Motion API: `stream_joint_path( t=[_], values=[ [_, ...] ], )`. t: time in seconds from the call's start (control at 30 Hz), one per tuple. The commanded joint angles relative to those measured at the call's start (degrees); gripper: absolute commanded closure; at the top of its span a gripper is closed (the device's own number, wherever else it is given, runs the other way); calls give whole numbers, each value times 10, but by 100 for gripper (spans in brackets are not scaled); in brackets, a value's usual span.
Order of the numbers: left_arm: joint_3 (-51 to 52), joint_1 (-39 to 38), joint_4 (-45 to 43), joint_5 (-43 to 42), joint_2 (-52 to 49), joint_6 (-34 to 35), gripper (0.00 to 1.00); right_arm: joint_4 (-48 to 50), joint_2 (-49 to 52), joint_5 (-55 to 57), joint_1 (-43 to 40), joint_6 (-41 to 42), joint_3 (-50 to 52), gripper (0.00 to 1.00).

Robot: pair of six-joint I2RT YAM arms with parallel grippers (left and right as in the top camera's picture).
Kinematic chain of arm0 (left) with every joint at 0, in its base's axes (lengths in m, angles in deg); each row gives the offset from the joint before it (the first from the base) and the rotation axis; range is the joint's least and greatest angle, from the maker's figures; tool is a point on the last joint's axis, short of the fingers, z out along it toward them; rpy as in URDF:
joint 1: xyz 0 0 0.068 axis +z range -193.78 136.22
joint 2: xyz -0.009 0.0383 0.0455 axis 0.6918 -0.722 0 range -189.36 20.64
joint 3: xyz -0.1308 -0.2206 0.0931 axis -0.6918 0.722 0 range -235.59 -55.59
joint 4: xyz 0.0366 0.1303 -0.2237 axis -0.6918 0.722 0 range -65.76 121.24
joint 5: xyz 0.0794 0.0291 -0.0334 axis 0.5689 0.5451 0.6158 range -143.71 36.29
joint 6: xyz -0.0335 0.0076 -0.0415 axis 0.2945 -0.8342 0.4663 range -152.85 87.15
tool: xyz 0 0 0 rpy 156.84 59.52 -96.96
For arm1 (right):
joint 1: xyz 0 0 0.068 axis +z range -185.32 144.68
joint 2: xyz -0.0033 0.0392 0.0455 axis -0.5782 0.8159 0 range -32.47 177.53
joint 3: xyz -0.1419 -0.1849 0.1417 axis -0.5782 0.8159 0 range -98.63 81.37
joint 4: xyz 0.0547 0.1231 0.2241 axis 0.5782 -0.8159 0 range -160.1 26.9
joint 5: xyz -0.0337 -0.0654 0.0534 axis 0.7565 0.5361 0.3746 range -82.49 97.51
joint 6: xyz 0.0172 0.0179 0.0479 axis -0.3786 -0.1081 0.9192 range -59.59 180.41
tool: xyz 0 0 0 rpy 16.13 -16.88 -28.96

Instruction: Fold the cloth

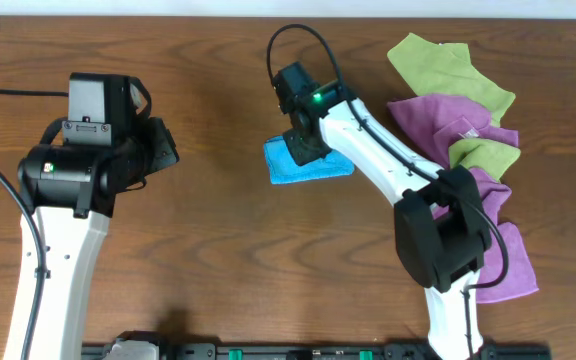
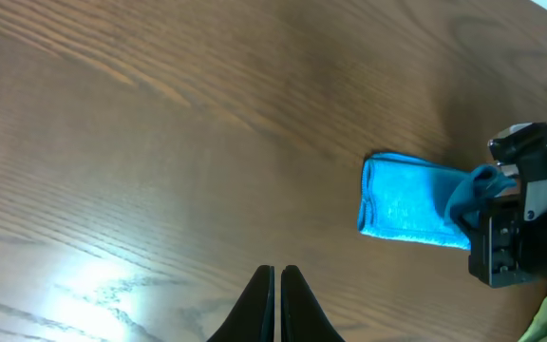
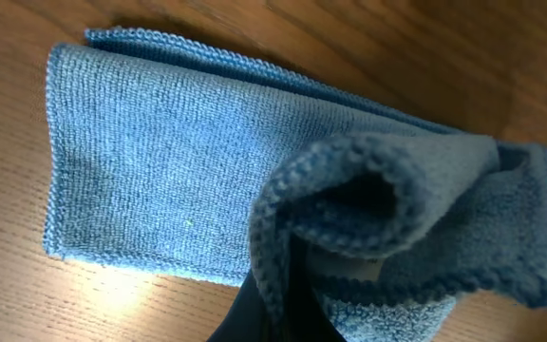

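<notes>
The sky-blue cloth lies folded into a small rectangle at the middle of the table. My right gripper is over its far end, shut on a raised edge of the cloth, which curls up in a loop while the rest lies flat. The left wrist view shows the cloth flat with the lifted corner under the right gripper. My left gripper is shut and empty, hovering above bare wood well left of the cloth; in the overhead view it sits at the left.
A pile of lime-green cloths and purple cloths lies along the right side of the table, just right of the right arm. A dark rail runs along the table's front edge.
</notes>
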Motion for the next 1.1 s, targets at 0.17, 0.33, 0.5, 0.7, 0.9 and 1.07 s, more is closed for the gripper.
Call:
stream_joint_path(
  t=[0.17,0.33,0.5,0.7,0.9,1.07],
  values=[
    [-4,0,3,-2,4,-2,94,-10,3,-9,7,-55,-5,99],
    [-4,0,1,-2,4,-2,94,-41,2,7,6,-59,-17,99],
    [-4,0,1,-2,4,-2,94,-64,2,7,9,-58,-52,99],
    [-4,0,1,-2,4,-2,94,-66,2,-7,21,-59,-86,99],
    [-4,0,1,-2,4,-2,94,-46,15,-48,43,-83,-64,99],
    [-4,0,1,-2,4,-2,94,-44,44,-49,56,-94,-57,99]
  ],
)
